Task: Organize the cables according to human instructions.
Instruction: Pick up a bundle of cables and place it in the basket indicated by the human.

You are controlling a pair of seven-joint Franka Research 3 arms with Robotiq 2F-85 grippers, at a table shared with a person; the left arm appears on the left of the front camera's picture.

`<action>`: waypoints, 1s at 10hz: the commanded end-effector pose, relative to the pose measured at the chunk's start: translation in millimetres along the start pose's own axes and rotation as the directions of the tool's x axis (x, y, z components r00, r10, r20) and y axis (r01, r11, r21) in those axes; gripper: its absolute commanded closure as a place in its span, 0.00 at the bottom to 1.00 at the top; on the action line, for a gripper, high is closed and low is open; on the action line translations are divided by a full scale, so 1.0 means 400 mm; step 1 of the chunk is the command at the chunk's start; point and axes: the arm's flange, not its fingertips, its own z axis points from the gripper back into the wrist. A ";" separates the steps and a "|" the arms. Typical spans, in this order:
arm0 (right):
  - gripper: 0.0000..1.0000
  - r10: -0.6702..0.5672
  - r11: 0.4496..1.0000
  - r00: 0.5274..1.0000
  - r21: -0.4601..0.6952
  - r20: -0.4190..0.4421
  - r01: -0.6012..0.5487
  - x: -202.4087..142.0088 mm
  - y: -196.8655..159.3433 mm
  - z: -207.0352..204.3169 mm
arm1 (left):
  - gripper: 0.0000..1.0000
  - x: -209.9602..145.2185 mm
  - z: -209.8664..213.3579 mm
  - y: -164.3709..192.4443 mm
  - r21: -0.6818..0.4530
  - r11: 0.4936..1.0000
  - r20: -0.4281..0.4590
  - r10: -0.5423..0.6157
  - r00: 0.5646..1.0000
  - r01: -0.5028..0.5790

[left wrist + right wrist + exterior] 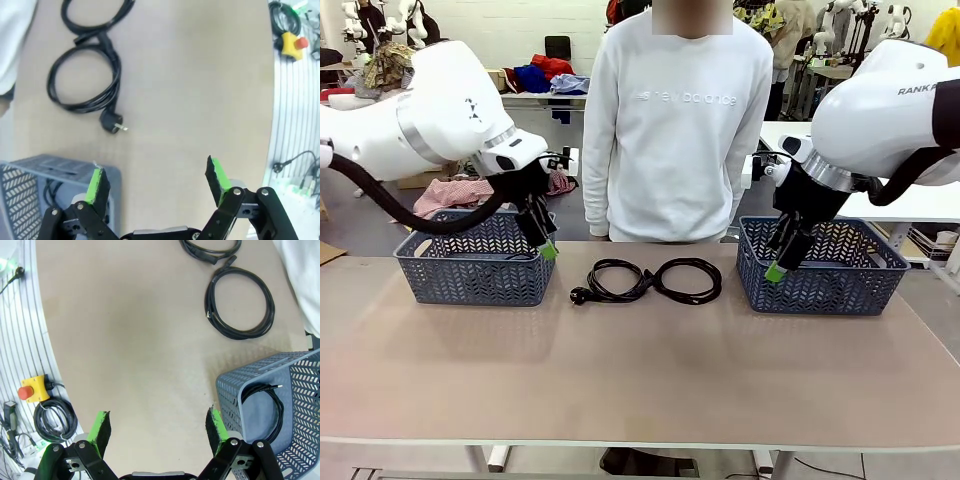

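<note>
**Front view.** Two thin black rubber power cords lie coiled on the beige counter, near the middle of its far edge. The left cord and the right cord seem to touch where the loops meet. Lift one and it may drag the other along. A blue-grey perforated plastic basket sits toward each far corner: the left basket and the right basket. The person in the white sweatshirt shows no pointing hand, so a pick made now risks the wrong basket. The left end effector hangs over the left basket's inner rim. The right end effector hangs over the right basket's inner wall. A careless descent could snag either one on the mesh.

**Left wrist view.** Your left end effector stands wide apart, holding and touching nothing. The left cord lies flat ahead, its plug turned toward the left basket. A pinch on a single strand may let the coil unwind.

**Right wrist view.** Your right end effector also gapes wide and empty. The right cord lies ahead, and another coiled cord rests inside the right basket.
</note>
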 end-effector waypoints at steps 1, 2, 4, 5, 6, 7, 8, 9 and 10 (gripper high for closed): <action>0.00 0.000 1.000 1.000 0.000 -0.002 0.000 0.007 -0.002 0.004 | 0.00 -0.002 -0.009 -0.072 0.012 1.000 0.048 0.022 0.999 -0.023; 0.00 0.000 1.000 1.000 0.000 -0.002 0.000 0.007 -0.002 0.004 | 0.00 0.000 -0.016 -0.100 0.012 1.000 0.049 0.027 0.998 -0.028; 0.00 0.000 1.000 1.000 0.000 -0.002 0.000 0.007 -0.002 0.004 | 0.00 0.004 -0.032 -0.126 -0.014 0.999 0.040 0.032 0.999 -0.031; 0.00 0.000 1.000 1.000 0.000 -0.002 0.000 0.007 -0.002 0.004 | 0.00 0.012 -0.043 -0.116 -0.052 0.999 0.011 0.000 1.000 0.000; 0.00 0.000 1.000 1.000 0.000 -0.002 0.000 0.007 -0.002 0.004 | 0.00 0.015 -0.025 -0.115 -0.009 1.000 0.024 0.008 1.000 -0.008; 0.00 0.000 1.000 1.000 0.000 -0.002 0.000 0.007 -0.002 0.004 | 0.00 0.015 -0.025 -0.115 -0.009 1.000 0.024 0.008 1.000 -0.008; 0.00 0.000 1.000 1.000 0.000 -0.002 0.000 0.007 -0.002 0.004 | 0.00 0.015 -0.025 -0.115 -0.009 1.000 0.024 0.008 1.000 -0.008; 0.00 0.000 1.000 1.000 0.000 -0.002 0.000 0.007 -0.002 0.004 | 0.00 0.015 -0.025 -0.115 -0.009 1.000 0.024 0.008 1.000 -0.008; 0.00 0.000 1.000 1.000 0.000 -0.002 0.000 0.007 -0.002 0.004 | 0.00 0.015 -0.025 -0.115 -0.009 1.000 0.024 0.008 1.000 -0.008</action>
